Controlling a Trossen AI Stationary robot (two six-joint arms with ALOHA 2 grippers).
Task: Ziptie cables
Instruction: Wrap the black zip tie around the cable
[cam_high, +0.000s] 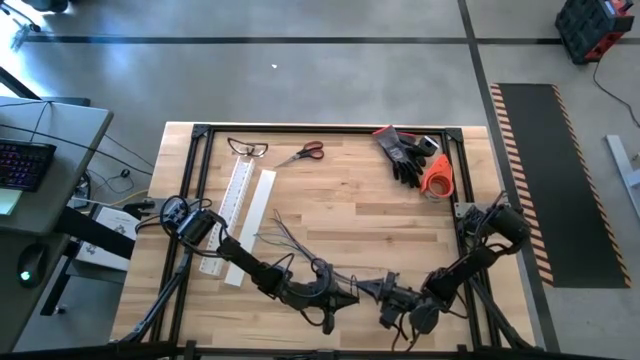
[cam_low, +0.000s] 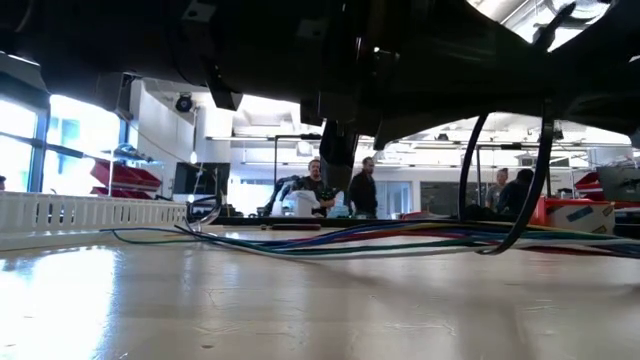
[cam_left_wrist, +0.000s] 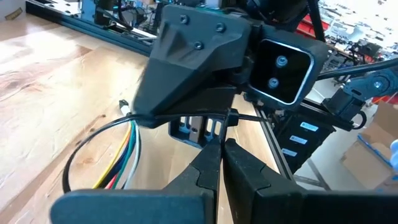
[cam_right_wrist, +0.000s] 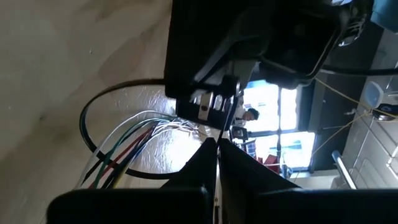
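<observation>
**Both Arms Nose to Nose at the Near Bench Edge**

The left gripper (cam_high: 352, 296) and right gripper (cam_high: 372, 289) meet tip to tip, low over the wooden bench (cam_high: 350, 200). Both sets of fingers are clenched on a thin black tie strand (cam_left_wrist: 180, 115). The cables (cam_high: 290, 240), thin and flexible, fan out beside the white slotted channel (cam_high: 238, 195). Mid-bench stays open.

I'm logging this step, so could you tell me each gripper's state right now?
Left gripper: shut on a thin black zip tie looped round the cables.
Right gripper: shut on the same zip tie.
</observation>
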